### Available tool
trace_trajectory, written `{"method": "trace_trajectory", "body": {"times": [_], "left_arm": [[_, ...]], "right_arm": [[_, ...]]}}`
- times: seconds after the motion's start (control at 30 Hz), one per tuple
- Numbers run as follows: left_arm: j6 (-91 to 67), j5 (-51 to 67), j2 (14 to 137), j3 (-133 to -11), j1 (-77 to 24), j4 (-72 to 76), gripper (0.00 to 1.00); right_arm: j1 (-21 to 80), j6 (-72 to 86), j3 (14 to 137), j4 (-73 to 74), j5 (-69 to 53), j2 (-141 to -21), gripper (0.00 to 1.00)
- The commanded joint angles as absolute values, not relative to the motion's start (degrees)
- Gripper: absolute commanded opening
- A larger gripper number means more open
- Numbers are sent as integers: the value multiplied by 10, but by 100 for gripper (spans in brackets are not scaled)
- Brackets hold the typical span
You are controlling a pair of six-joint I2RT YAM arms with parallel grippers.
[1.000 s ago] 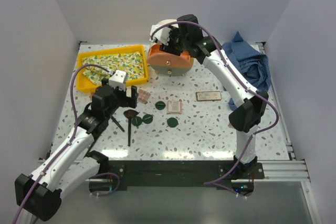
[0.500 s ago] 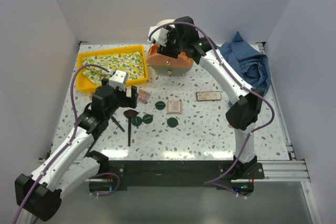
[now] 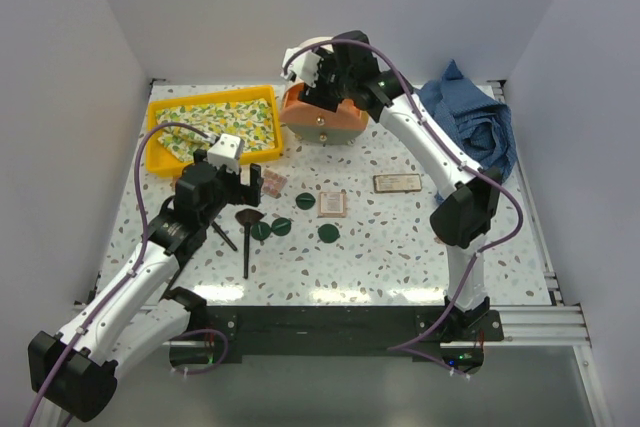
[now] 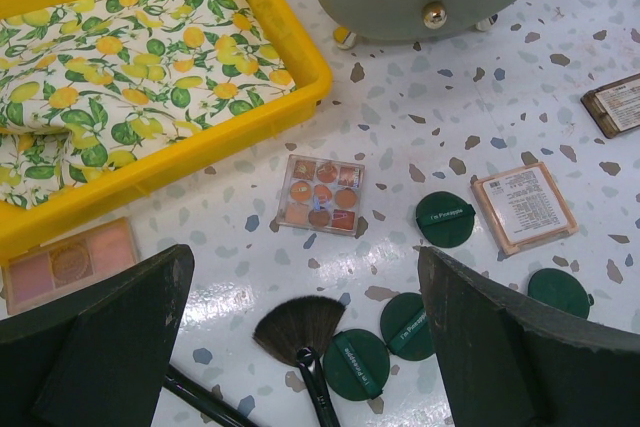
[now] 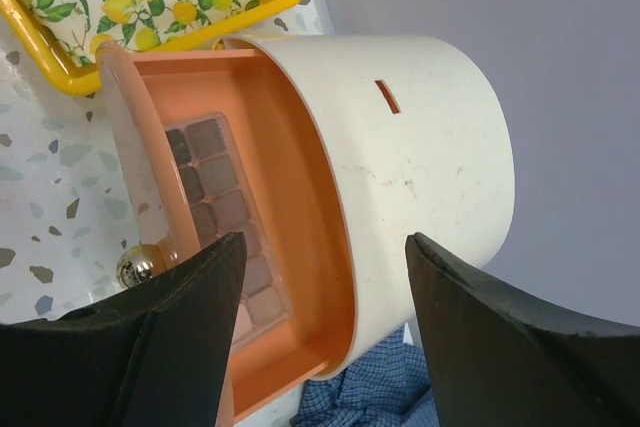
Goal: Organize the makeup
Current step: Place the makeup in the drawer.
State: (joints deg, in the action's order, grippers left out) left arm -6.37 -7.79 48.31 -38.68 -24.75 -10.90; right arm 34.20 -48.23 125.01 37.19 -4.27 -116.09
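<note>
Left gripper [image 4: 305,272] spread wide above loose makeup; right gripper [image 5: 325,242] parted over the drawer.

Nearest, on the robot's side of the yellow tray [image 4: 300,57], the left gripper's jaws stand far apart with nothing between them. Under it lie a fan brush [image 4: 298,325], a thin brush [image 4: 200,402] and four green discs [image 4: 445,219]. A pink palette [image 4: 68,265] lies just beside the tray's near wall. A multicolour palette [image 4: 322,193] sits off its near right corner, with two label-up palettes [image 4: 524,207] farther right. Inside the tray is a leaf-patterned cloth [image 4: 120,77]. Beyond the tray's right end, an orange drawer [image 5: 290,177] stands pulled from its white case [image 5: 420,157], a brown palette [image 5: 215,197] inside. The right gripper's fingers are apart, gripping nothing.
</note>
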Motion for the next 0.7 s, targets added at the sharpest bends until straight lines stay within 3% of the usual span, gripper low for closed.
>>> {"method": "trace_trajectory", "body": {"times": [0.0, 0.2, 0.67], "left_arm": [[-54, -83, 480, -388, -244, -96, 100], [-54, -81, 478, -388, -244, -96, 100], [-58, -48, 488, -388, -244, -92, 100]], "right_arm": [[345, -447, 1282, 361, -65, -1110, 68], [345, -398, 1249, 368, -81, -1061, 68], [342, -309, 997, 354, -120, -873, 68]]}}
